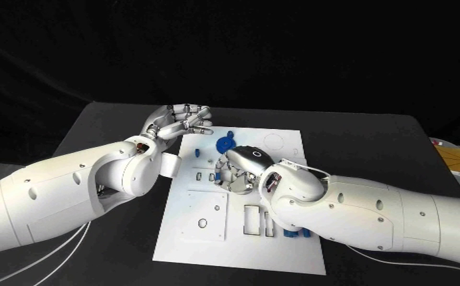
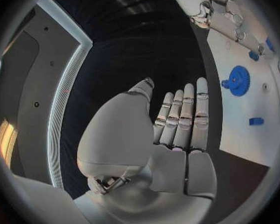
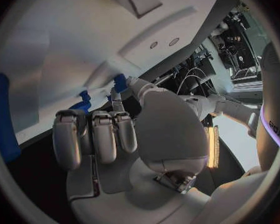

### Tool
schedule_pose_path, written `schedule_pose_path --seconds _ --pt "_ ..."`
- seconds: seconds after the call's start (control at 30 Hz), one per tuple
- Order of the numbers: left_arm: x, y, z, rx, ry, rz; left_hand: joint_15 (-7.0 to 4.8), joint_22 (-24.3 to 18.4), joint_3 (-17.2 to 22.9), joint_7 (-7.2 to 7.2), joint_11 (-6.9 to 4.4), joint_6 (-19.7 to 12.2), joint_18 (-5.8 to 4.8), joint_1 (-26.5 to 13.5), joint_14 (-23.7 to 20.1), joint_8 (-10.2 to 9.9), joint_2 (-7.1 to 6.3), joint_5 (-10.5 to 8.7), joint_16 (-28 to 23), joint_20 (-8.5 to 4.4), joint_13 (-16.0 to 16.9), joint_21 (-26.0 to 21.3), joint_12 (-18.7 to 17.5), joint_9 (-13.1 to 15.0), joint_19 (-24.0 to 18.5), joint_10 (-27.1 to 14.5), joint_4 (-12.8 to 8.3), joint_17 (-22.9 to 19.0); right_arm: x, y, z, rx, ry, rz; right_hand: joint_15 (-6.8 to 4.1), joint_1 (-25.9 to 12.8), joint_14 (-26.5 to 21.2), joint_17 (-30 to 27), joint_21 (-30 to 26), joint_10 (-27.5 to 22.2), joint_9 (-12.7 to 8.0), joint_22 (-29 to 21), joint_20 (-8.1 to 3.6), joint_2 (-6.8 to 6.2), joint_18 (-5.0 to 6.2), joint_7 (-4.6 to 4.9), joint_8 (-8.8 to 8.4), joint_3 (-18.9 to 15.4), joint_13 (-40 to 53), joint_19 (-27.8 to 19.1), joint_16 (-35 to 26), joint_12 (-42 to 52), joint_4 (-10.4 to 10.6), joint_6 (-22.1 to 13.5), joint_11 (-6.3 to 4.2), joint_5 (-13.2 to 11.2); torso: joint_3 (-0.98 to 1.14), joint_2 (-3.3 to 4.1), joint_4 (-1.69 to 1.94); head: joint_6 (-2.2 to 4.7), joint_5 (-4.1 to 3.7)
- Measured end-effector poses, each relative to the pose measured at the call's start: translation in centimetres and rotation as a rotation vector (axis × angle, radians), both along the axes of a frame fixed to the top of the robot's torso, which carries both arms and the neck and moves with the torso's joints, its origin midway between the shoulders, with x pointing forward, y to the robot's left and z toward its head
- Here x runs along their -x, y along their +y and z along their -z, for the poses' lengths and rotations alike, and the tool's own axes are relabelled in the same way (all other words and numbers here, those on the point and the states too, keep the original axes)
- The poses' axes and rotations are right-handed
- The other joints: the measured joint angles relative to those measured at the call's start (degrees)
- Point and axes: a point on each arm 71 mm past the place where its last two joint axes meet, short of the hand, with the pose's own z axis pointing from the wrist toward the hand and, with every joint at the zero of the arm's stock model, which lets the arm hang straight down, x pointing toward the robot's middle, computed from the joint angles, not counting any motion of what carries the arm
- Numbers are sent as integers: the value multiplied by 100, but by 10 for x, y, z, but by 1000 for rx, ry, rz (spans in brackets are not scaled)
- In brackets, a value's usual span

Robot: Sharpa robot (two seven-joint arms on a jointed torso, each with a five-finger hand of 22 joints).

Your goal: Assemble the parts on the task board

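Nearest the robot, a few small blue parts [image 1: 295, 233] lie at the near right corner of the white task board [image 1: 192, 249], tucked against the right forearm. The near half of the board carries raised white plates with rectangular slots and a round hole.

Further in, the right hand [image 1: 245, 166] is over the middle of the board, palm down. In the right wrist view its fingers [image 3: 95, 134] are curled in close to the board, with small blue parts [image 3: 84, 103] just beyond the fingertips. I cannot tell whether anything is pinched there.

Beyond that hand, a blue gear [image 1: 227, 143] sits on the far part of the board, with a small blue block [image 1: 197, 152] just beside it.

Farthest away, the left hand [image 1: 178, 122] hovers off the board's far left corner above the black table [image 1: 106, 123], its fingers straight, apart and holding nothing.

The step looks like seating a small part mid-board. To do it well, the right hand should line the piece up squarely with its slot and press straight down, while the left stays clear or steadies the board's edge.

The left wrist view gives the gear [image 2: 238, 80] teeth and all, which the head view blurs; the right wrist view reveals the fingertips the head view hides.
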Motion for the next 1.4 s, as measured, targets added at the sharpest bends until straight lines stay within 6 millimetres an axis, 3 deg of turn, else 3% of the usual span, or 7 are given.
schedule_pose_path --seconds 0.7,0.93,1.13,1.4 --pt "0 0 0 0 0 -1 0 -5 0 0 0 0 0 0 0 0 0 0 0 -1 -1 0 0 0 -42 0 0 -1 -5 2 2 16 -37 2 0 -45 0 0 -21 0 -13 -1 0 -46 0 -74 -33 0 -1 0 0 -22 0 -10 0 -12 -3 -3 -4 -30 15" --pt "-1 0 0 -1 1 -1 0 -5 0 0 0 0 0 0 0 0 0 0 0 -1 -2 0 0 0 -42 0 0 -1 -6 1 3 18 -40 4 0 -62 0 0 -44 0 -21 -1 0 -113 0 -31 -87 -18 -1 0 0 -64 17 -93 0 -32 -3 -3 -7 -32 20" --pt "-1 0 0 -1 1 -2 21 -12 0 0 0 0 0 0 -21 0 0 0 0 -1 -2 0 0 0 -41 0 0 7 -6 -1 6 24 -36 8 14 -211 14 0 -69 -10 -68 -2 0 -289 0 52 -184 -152 -2 0 0 -118 103 -255 54 50 -3 -4 -8 -36 23" --pt "-1 0 0 -2 2 -2 21 -12 0 0 0 0 0 0 -21 0 0 0 0 0 -2 0 1 0 -41 0 0 6 -6 1 6 22 -37 7 44 -254 0 0 -93 -11 -85 0 43 -332 0 71 -221 -274 -2 0 0 -141 185 -337 94 -30 -3 -4 -9 -29 18"
